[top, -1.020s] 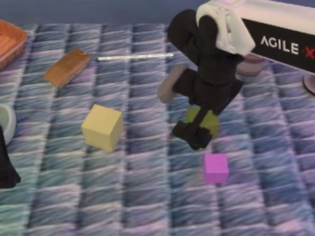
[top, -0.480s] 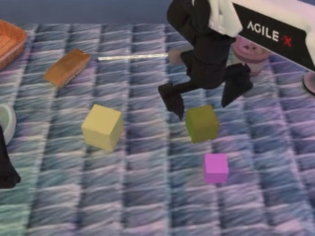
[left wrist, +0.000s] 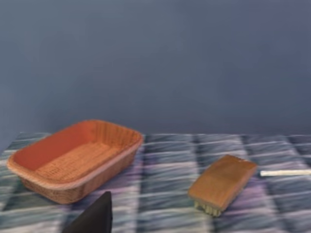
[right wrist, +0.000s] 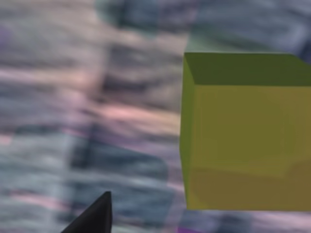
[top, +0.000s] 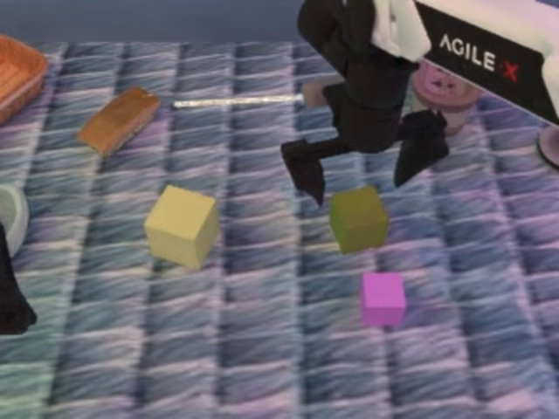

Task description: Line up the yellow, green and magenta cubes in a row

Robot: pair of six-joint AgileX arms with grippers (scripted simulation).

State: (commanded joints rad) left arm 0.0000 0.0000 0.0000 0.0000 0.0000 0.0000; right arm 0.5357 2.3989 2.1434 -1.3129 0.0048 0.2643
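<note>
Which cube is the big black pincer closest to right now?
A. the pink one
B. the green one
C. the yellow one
B: in the top view the right pincer hangs open just behind the green cube, not holding it; the yellow cube and the magenta cube sit farther away.

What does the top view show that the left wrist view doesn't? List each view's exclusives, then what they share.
Only the top view shows the three cubes: the yellow cube, the green cube and the magenta cube, all apart on the table. It also shows the right gripper open just behind the green cube, and the left arm parked at the table's left edge. Only the left wrist view shows the whole wicker basket and the bristles under the brown block. Both show the basket, the block, the white stick and the checked tablecloth.
</note>
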